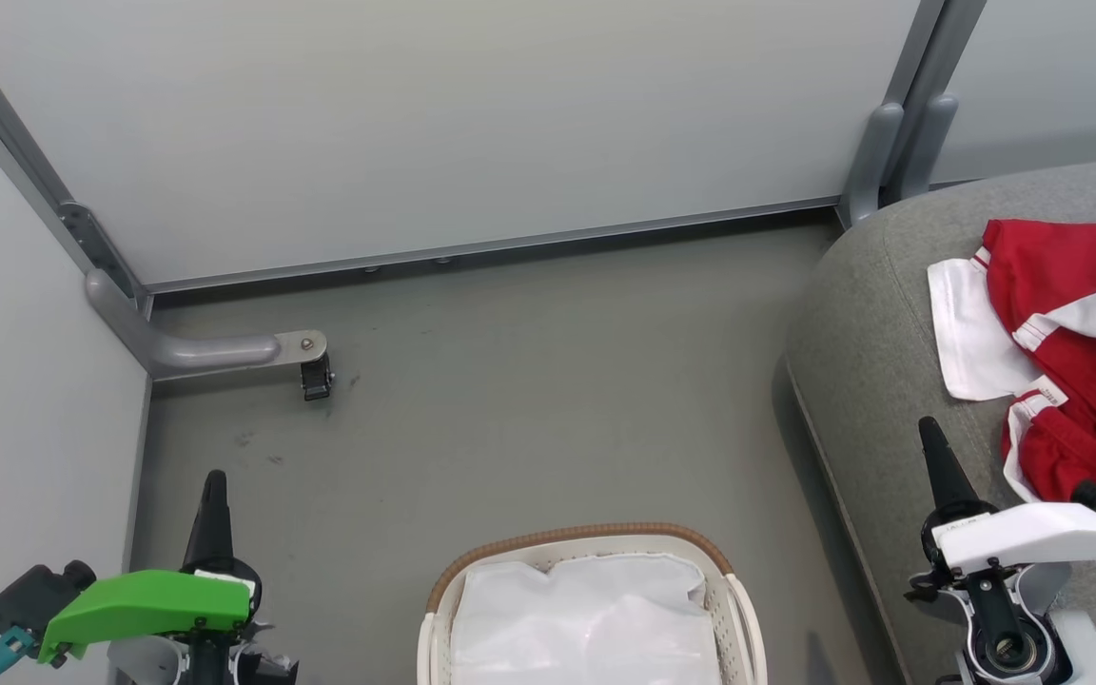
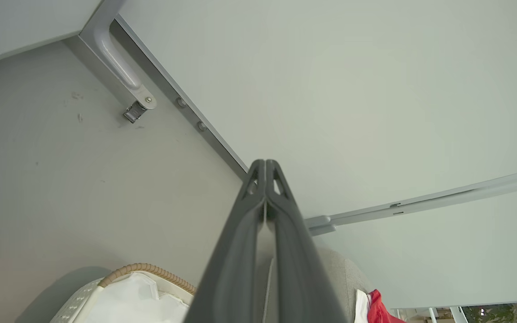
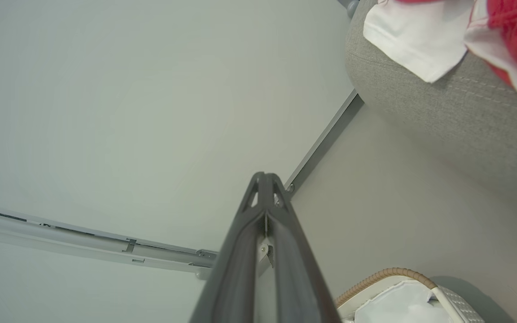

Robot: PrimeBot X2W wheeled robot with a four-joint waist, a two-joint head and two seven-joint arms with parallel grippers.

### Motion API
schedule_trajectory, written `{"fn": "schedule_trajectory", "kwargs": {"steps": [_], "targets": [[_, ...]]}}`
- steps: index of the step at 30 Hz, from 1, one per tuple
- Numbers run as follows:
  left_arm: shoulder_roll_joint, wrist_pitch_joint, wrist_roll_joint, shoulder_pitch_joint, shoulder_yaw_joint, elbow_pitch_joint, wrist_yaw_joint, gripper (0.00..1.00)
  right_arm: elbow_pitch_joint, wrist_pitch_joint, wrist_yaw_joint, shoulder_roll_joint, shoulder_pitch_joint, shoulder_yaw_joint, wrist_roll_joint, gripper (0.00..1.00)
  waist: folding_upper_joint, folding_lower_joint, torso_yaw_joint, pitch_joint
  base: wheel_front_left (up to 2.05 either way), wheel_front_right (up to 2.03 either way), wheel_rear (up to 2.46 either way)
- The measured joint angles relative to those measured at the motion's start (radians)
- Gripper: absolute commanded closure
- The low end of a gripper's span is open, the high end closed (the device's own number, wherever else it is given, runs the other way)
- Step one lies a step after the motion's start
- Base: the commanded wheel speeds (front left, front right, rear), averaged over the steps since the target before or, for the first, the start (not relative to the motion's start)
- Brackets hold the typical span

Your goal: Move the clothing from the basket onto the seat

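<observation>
Apparently done: red-and-white clothing (image 1: 1071, 323) lies on the grey seat (image 1: 862, 352), far right.
Both the left gripper (image 1: 214, 495) and right gripper (image 1: 933, 452) are pressed closed and empty, flanking the basket (image 1: 596, 544), probably parked, as its white lining (image 1: 586, 618) lies bare. The basket's near half and the clothing's right edge are cut off.
</observation>
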Motion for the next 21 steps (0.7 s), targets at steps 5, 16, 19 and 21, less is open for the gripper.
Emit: {"fn": "schedule_trajectory", "kwargs": {"steps": [5, 16, 19, 21], "targets": [[0.0, 0.012, -0.052, -0.001, 0.009, -0.005, -0.004, 1.0, -0.006, 0.012, 0.0, 0.0, 0.003, -0.005, 0.049, 1.0, 0.0001, 0.0, -0.001, -0.004, 0.0, 0.0, 0.0], [0.0, 0.04, -0.148, -0.004, 0.021, -0.014, -0.009, 1.0, -0.017, 0.041, 0.0, 0.0, 0.013, -0.014, 0.15, 1.0, 0.0, 0.0, -0.002, -0.013, 0.0, 0.0, 0.0], [0.0, 0.049, -0.176, -0.005, 0.024, -0.016, -0.01, 1.0, -0.02, 0.047, 0.0, 0.0, 0.015, -0.016, 0.177, 1.0, 0.0, 0.0, -0.002, -0.015, 0.0, 0.0, 0.0], [0.0, 0.053, -0.189, -0.007, 0.026, -0.016, -0.013, 1.0, -0.021, 0.054, 0.0, 0.0, 0.015, -0.018, 0.193, 1.0, 0.0, 0.0, -0.002, -0.016, 0.0, 0.0, 0.0]]}}
